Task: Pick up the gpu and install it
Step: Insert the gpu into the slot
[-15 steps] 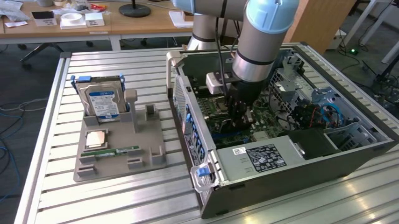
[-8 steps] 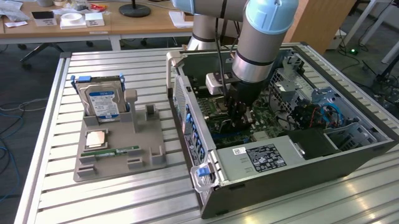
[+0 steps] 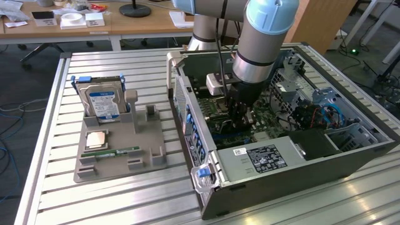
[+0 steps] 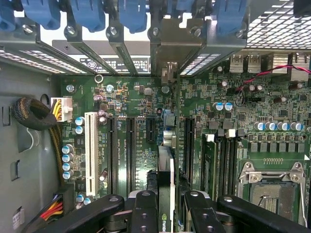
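Note:
Between my two black fingers [image 4: 145, 208] the gpu [image 4: 166, 170] shows edge-on, a thin card with a logo strip. My gripper [image 4: 172, 204] is shut on it. The card stands on edge over the green motherboard [image 4: 131, 97], in line with the black expansion slots [image 4: 130, 150]. Its silvery bracket [image 4: 170, 46] reaches the case's rear wall among the blue slot clips [image 4: 131, 14]. I cannot tell whether the card is seated in a slot. In the exterior view my gripper [image 3: 240, 123] hangs deep inside the open computer case [image 3: 187, 98], straight down from the arm.
On the slatted table, at the exterior view's left, a grey fixture [image 3: 119, 164] holds a hard drive [image 3: 103, 103], a CPU [image 3: 95, 139] and a memory stick [image 3: 109, 152]. Inside the case lie the power supply [image 3: 262, 157], cable bundles [image 4: 36, 114], installed memory [image 4: 210, 165] and the CPU socket [image 4: 272, 187].

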Controlling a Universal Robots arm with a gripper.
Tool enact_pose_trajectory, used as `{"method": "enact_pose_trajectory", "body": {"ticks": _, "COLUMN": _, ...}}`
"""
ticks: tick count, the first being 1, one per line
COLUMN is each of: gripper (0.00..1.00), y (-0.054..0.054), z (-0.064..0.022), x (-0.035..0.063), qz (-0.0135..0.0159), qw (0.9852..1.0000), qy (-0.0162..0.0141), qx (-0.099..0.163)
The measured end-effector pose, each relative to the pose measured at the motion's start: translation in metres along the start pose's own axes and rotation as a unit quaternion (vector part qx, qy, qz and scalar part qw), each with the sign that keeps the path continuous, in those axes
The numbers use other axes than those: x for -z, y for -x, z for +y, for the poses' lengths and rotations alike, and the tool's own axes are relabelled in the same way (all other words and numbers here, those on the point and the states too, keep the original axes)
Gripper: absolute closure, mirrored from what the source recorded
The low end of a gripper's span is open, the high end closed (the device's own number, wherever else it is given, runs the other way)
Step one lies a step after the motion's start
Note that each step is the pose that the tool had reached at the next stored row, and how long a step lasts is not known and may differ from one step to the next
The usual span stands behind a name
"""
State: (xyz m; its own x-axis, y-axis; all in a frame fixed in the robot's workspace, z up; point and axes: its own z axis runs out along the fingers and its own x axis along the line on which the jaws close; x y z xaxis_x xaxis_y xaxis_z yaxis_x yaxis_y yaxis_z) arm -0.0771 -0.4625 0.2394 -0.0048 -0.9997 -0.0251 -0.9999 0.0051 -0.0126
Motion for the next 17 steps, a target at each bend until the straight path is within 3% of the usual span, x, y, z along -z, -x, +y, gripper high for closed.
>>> {"method": "enact_pose_trajectory", "body": {"ticks": 17, "gripper": 0.74, "y": 0.0000, "z": 0.0000, "x": -0.0010, "qz": -0.0001, "qw": 1.0000, "qy": 0.0000, "qx": 0.000}}
